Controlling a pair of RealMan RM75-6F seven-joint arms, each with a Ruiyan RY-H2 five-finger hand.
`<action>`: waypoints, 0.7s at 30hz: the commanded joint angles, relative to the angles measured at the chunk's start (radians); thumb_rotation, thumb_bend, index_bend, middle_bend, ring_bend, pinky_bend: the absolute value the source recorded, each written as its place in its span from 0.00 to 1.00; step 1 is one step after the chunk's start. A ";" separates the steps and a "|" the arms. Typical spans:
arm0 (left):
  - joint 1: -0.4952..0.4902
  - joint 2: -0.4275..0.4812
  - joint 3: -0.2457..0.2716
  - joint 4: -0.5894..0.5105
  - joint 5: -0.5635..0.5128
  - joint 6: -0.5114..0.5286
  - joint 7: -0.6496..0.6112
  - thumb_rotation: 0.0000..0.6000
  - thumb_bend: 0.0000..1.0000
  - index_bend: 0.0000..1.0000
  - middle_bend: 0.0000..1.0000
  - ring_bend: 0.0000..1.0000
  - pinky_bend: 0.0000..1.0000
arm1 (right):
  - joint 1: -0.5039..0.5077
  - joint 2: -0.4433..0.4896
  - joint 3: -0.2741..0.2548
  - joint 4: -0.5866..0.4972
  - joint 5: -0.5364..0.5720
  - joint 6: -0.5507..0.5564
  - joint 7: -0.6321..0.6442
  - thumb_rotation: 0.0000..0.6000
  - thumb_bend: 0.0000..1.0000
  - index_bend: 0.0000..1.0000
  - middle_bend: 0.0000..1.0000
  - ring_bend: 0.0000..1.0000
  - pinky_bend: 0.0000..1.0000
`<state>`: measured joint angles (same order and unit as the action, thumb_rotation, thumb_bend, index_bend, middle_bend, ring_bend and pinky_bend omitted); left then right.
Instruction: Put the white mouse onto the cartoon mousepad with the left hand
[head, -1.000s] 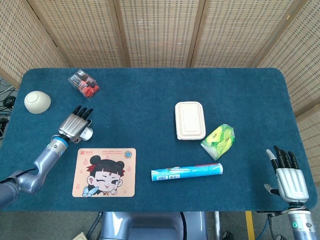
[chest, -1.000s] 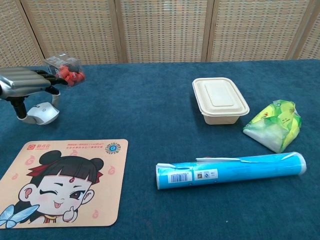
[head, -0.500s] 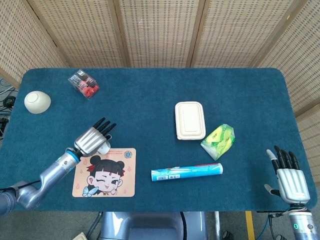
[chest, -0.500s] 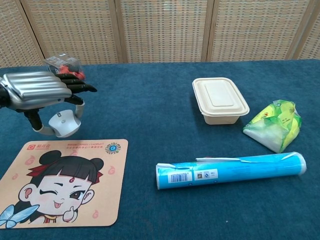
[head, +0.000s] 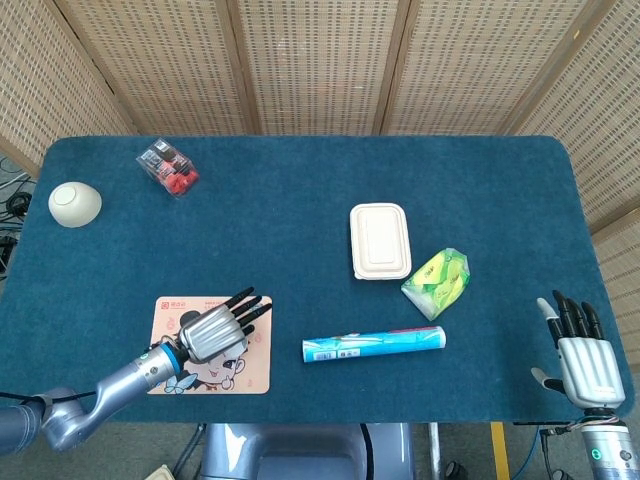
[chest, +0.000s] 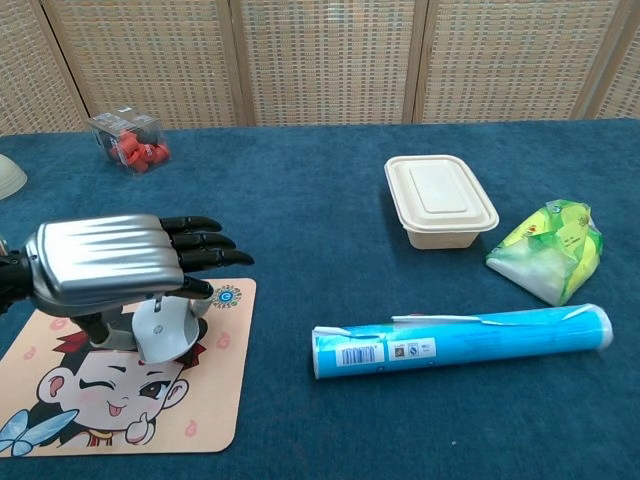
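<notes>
My left hand (head: 215, 331) (chest: 110, 262) hovers over the cartoon mousepad (head: 165, 308) (chest: 70, 400) at the table's near left. It holds the white mouse (chest: 166, 330) from above, with its fingers stretched out over it. In the chest view the mouse hangs just under the palm, close to the pad's upper middle; whether it touches the pad I cannot tell. From the head view the mouse is hidden beneath the hand. My right hand (head: 582, 355) sits at the table's near right corner, fingers straight and apart, holding nothing.
A blue tube (head: 373, 344) (chest: 460, 339) lies right of the pad. A beige lunch box (head: 380, 240) (chest: 440, 200) and a green packet (head: 437, 281) (chest: 548, 247) are farther right. A clear box of red items (head: 167, 167) (chest: 130, 140) and a white bowl (head: 74, 203) stand at the far left.
My left hand carried the white mouse toward me and to the right, from the bare cloth beyond the pad to over the mousepad. The right hand stayed put.
</notes>
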<state>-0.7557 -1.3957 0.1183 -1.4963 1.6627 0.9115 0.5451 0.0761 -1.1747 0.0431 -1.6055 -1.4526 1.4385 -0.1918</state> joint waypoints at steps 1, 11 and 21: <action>0.004 0.003 0.015 -0.005 0.021 0.006 0.001 1.00 0.25 0.50 0.00 0.00 0.00 | -0.001 0.001 0.000 -0.001 -0.001 0.002 0.000 1.00 0.10 0.03 0.00 0.00 0.00; 0.023 0.041 0.046 0.009 0.072 0.038 -0.019 1.00 0.25 0.50 0.00 0.00 0.00 | -0.002 0.000 -0.001 -0.004 -0.004 0.003 -0.009 1.00 0.10 0.03 0.00 0.00 0.00; 0.039 0.039 0.058 0.059 0.078 0.030 -0.045 1.00 0.24 0.50 0.00 0.00 0.00 | -0.002 -0.004 -0.002 -0.006 -0.004 0.002 -0.022 1.00 0.10 0.03 0.00 0.00 0.00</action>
<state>-0.7175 -1.3552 0.1755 -1.4400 1.7388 0.9429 0.5004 0.0742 -1.1786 0.0411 -1.6118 -1.4563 1.4400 -0.2139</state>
